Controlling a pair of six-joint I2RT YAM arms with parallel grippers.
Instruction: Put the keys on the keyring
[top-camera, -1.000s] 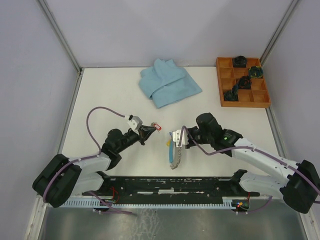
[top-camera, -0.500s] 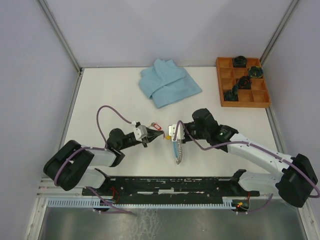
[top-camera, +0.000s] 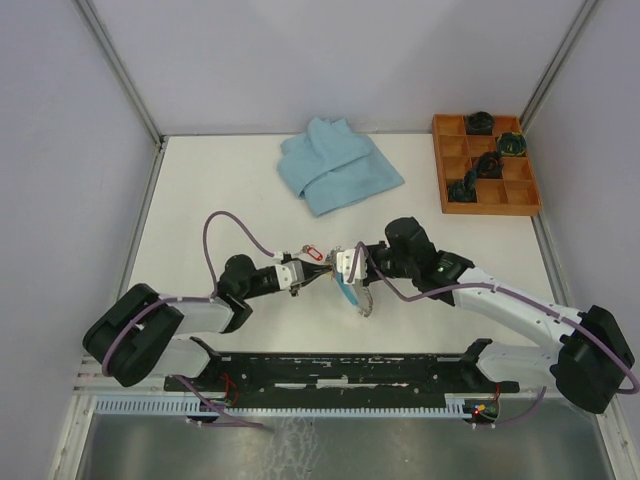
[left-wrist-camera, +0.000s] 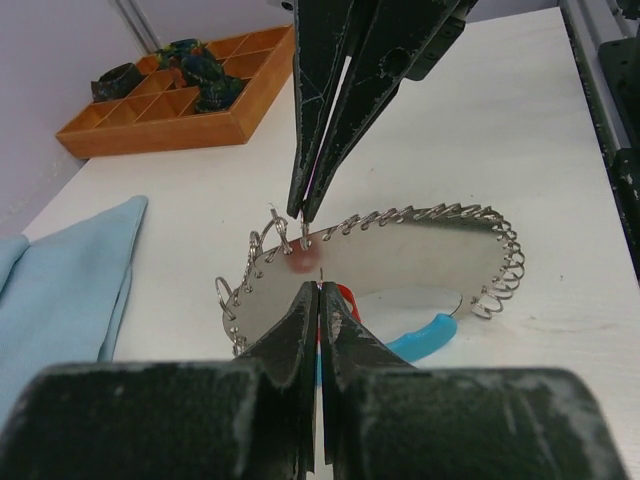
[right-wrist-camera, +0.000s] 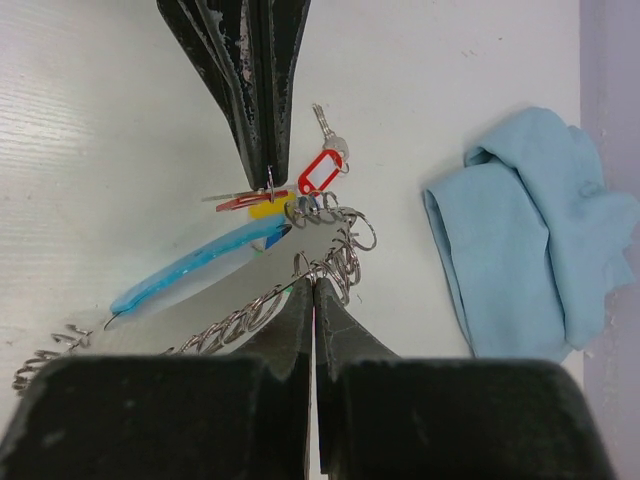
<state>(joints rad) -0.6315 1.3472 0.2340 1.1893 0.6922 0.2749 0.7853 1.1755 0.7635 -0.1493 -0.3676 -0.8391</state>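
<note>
your right gripper (right-wrist-camera: 314, 285) is clenched on the keyring (left-wrist-camera: 400, 218), nipping the wire coil on its upper run and holding the loop off the table (top-camera: 200, 190), between the two arms near the front edge. your left gripper (left-wrist-camera: 318, 292) is clenched too, nose to nose with the right one. from the right wrist view it looks to pinch the small split ring of a key (right-wrist-camera: 270, 184). a flat red strip and a bit of yellow sit just under those tips, and you cannot tell from here whether they belong to that key or already hang on the loop. a red-tag key (right-wrist-camera: 320, 172) lies just beside the coil's end rings; whether it is threaded is unclear

expect the keyring to be light but floppy. the coil is springy wire, so it will likely sag, twist and swing from a single pinch, and its turns can snag a fingertip. the blue segment (right-wrist-camera: 190, 270) looks smooth and stiffer, probably a firmer place to hold if the coil slips. the key is tiny, hard and slick. grip it by the flat of its head or by the tag, leaving its small ring clear so the ring can slide over the wire. pinch it hard, since a thin key can pivot or pop out when it catches on a coil turn
</note>
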